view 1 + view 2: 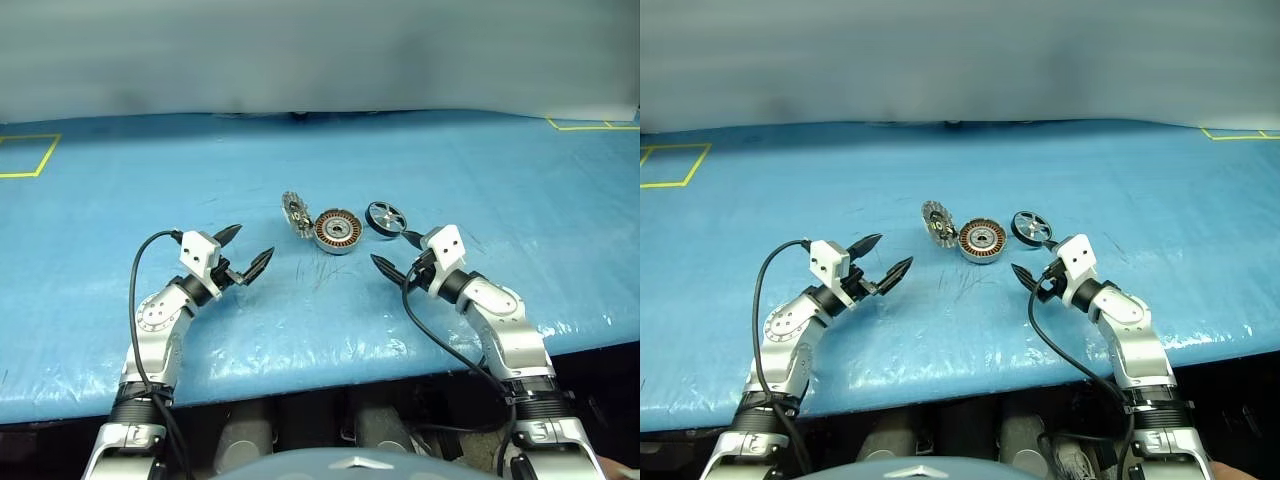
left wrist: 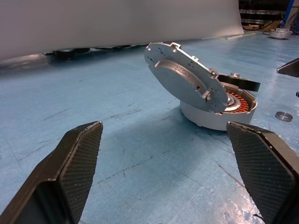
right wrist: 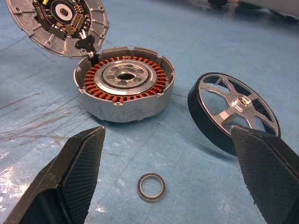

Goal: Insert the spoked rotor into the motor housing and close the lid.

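Both arms are built from silver-grey segments with round black-ringed joints. White blocks sit behind the left gripper (image 1: pixel 247 250) and right gripper (image 1: pixel 394 252). Tapered black fingers (image 2: pixel 77 161) are cross-hatched inside. Black cables are looped outside each forearm.

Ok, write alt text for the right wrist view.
A copper-wound motor housing sits on a blue table, its lid propped tilted against it. A spoked rotor leans beside it, a small ring lies between open black fingers.

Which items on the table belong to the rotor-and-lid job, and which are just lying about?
Job: rotor, tilted beside the housing; housing, its centre unfilled; lid, propped at a tilt against the housing.

Lying about: small loose ring on the blue table; yellow tape marks.
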Available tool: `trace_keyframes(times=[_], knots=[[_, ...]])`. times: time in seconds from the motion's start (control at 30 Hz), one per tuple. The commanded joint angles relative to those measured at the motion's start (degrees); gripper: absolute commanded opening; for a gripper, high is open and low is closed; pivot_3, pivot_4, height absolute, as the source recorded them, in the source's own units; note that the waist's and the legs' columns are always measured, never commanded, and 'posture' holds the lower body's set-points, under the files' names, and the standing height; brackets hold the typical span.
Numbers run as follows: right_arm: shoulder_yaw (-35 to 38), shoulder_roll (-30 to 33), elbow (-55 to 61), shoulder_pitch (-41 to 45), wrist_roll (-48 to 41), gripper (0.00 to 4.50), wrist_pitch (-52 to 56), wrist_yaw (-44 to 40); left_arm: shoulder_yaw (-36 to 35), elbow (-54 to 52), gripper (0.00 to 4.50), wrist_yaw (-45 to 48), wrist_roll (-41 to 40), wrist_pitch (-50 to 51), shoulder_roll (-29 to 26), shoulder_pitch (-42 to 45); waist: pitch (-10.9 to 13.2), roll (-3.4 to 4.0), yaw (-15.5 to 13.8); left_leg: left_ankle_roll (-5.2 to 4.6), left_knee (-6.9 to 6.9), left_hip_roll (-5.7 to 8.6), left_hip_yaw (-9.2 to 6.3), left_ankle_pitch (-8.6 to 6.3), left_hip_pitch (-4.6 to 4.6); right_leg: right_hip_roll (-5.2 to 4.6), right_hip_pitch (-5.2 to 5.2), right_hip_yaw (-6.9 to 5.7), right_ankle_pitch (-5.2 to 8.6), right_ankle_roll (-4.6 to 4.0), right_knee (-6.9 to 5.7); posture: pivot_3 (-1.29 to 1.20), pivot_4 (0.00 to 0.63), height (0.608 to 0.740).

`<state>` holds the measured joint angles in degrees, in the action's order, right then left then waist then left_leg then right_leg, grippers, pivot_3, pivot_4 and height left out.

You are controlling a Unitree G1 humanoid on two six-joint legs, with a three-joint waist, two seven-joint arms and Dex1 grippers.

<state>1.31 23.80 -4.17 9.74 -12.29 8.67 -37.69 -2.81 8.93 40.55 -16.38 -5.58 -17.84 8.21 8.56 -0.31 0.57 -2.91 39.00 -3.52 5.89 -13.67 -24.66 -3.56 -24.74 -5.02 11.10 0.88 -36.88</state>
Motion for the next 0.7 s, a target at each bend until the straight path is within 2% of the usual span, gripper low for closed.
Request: trace_keyframes(times=[0.03, 0.1, 0.27, 0.43, 0.6, 0.7], knots=[[0.2, 0.6, 0.9, 0.9, 0.0, 4.48, -1.1, -0.6, -0.1, -0.7, 4.5, 0.0, -0.2, -1.3, 0.3, 0.6, 0.0, 0.0, 0.0, 0.0, 0.0, 0.0, 0.0, 0.0, 0.0, 0.0, 0.0, 0.0, 0.0, 0.0, 0.0, 0.0, 0.15, 0.74], [-1.1, 2.3, 1.3, 1.1, 2.2, 4.48, -0.8, -1.0, 0.0, -0.6, 4.5, 0.0, -0.1, -1.3, 0.4, 0.6, 0.0, 0.0, 0.0, 0.0, 0.0, 0.0, 0.0, 0.0, 0.0, 0.0, 0.0, 0.0, 0.0, 0.0, 0.0, 0.0, 0.15, 0.74], [-7.9, 11.6, 3.2, 5.7, 11.9, 4.48, 1.3, -5.0, 0.2, -0.3, 4.5, -0.3, 0.1, -1.7, 1.0, 0.5, 0.0, 0.04, 0.0, -0.02, 0.03, 0.03, 0.02, -0.01, -0.01, -0.04, -0.01, 0.0, 0.0, 0.0, 0.01, 0.0, 0.15, 0.74], [-16.0, 18.5, -0.3, 19.8, 20.4, 4.48, -3.3, -13.7, 0.9, 0.3, 4.5, -0.3, 0.7, -2.1, 1.5, 0.5, 0.1, 0.09, 0.4, -0.01, 0.04, -0.02, 0.09, 0.0, -0.01, -0.01, -0.11, 0.02, 0.0, -0.01, -0.03, 0.0, 0.15, 0.74], [-27.4, 17.7, -14.3, 40.5, 30.6, 4.48, -17.2, -23.1, 1.5, 0.1, 4.5, -1.2, 1.1, -3.2, 2.5, 0.4, 0.1, 0.1, 0.5, 0.01, -0.02, -0.04, 0.1, 0.01, -0.05, 0.05, -0.19, 0.01, 0.03, -0.07, -0.05, 0.0, 0.15, 0.74], [-31.3, 15.3, -19.9, 45.5, 33.3, 4.48, -22.8, -25.6, 1.6, -0.5, 4.5, -2.2, 1.1, -4.1, 3.3, -0.4, 0.1, 0.09, 0.0, 0.0, -0.08, -0.03, 0.12, 0.0, -0.07, 0.03, -0.17, 0.0, 0.0, -0.02, -0.01, 0.0, 0.15, 0.74]])
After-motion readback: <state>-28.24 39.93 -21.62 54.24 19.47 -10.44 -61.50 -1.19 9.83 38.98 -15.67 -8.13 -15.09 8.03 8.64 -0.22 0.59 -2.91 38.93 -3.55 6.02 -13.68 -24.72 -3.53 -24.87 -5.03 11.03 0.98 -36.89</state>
